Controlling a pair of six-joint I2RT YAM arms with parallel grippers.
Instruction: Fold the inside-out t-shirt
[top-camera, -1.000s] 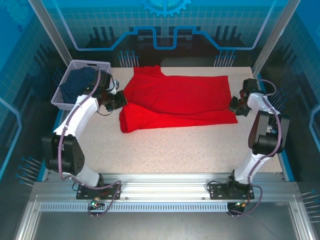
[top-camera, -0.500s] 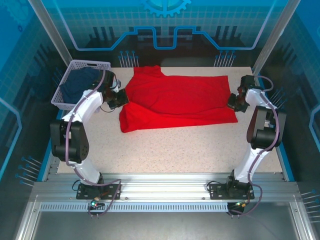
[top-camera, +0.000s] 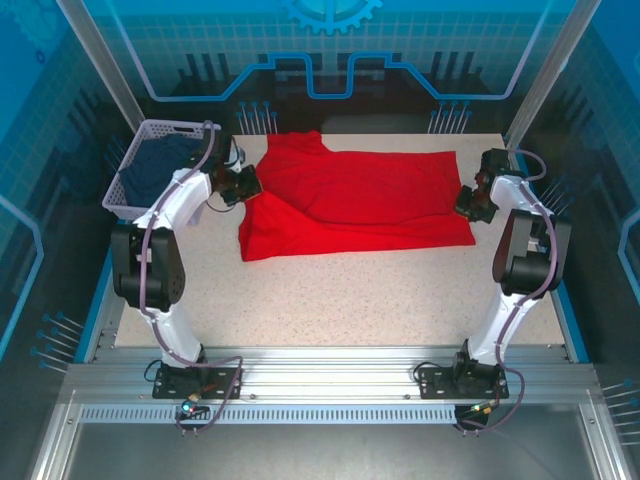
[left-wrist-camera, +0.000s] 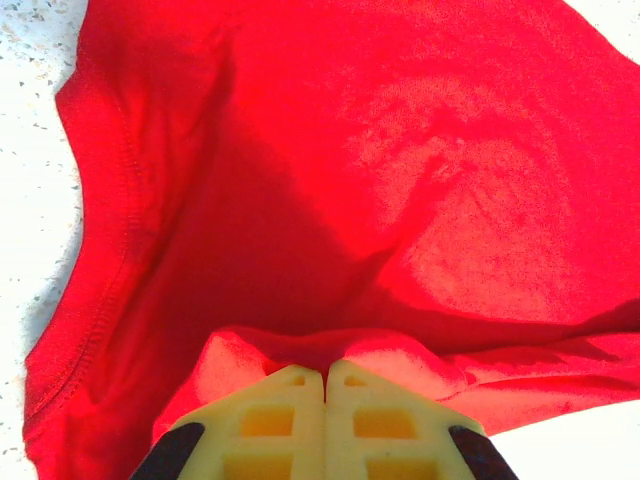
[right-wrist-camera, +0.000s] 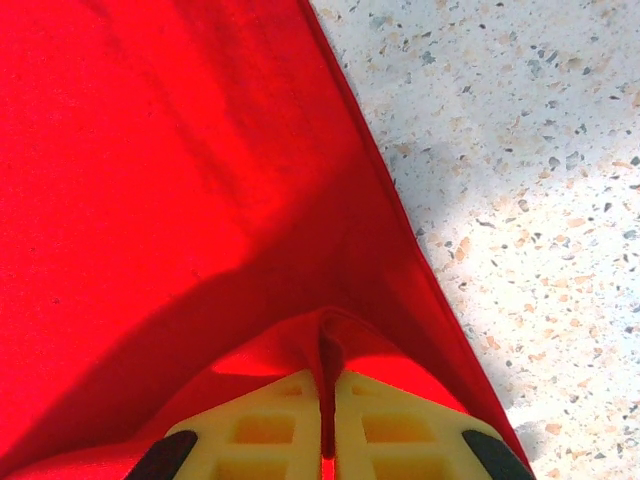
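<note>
Creased red t-shirt (top-camera: 360, 200) bunched in left end effector (left-wrist-camera: 325, 370), right end effector (right-wrist-camera: 327, 378).

The bright red t-shirt (top-camera: 355, 200) is spread flat, slightly rumpled, across the frame's upper centre.

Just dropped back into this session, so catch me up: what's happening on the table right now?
Both arms have hold of the bright red cloth t-shirt, which lies spread and wrinkled on the speckled table. The left arm's yellow fingers are shut on a bunched fold at its left edge; the right arm's fingers pinch its right edge. No neat fold is made yet. A dark navy garment sits in the lavender mesh basket at far left.
</note>
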